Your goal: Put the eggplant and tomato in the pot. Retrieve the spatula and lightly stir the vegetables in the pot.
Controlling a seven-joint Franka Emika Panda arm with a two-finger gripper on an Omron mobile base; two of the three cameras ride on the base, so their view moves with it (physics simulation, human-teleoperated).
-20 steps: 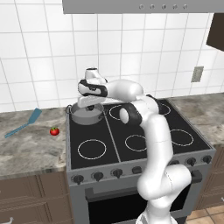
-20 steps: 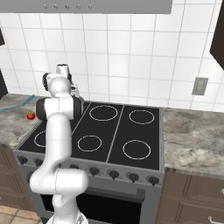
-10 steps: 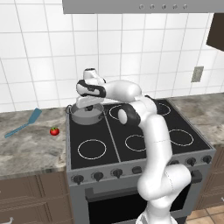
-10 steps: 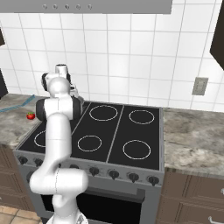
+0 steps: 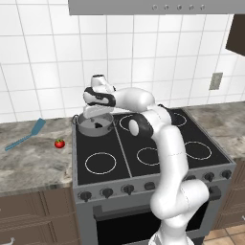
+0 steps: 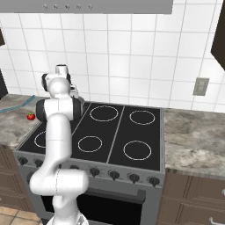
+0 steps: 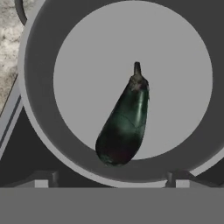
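Observation:
The grey pot (image 5: 82,127) stands on the stove's back left burner. The dark eggplant (image 7: 124,122) lies loose on the floor of the pot (image 7: 39,109), stem pointing away from the hand. My gripper (image 5: 96,113) hangs just above the pot, open; in the hand view the gripper (image 7: 111,178) has its tips spread wide on either side, touching nothing. The red tomato (image 5: 59,143) sits on the counter left of the stove, also seen as the tomato (image 6: 30,116). Further left lies the light blue spatula (image 5: 26,135), blade toward the wall.
The black stove top (image 5: 158,148) has several burner rings, with knobs (image 5: 107,192) along its front. Stone counter (image 5: 33,162) runs on both sides, and a tiled wall with an outlet (image 5: 216,81) closes the back. A range hood (image 5: 153,5) hangs overhead.
The fingers have spread apart over the pot, and the eggplant now lies free inside it. The arm has stayed where it was.

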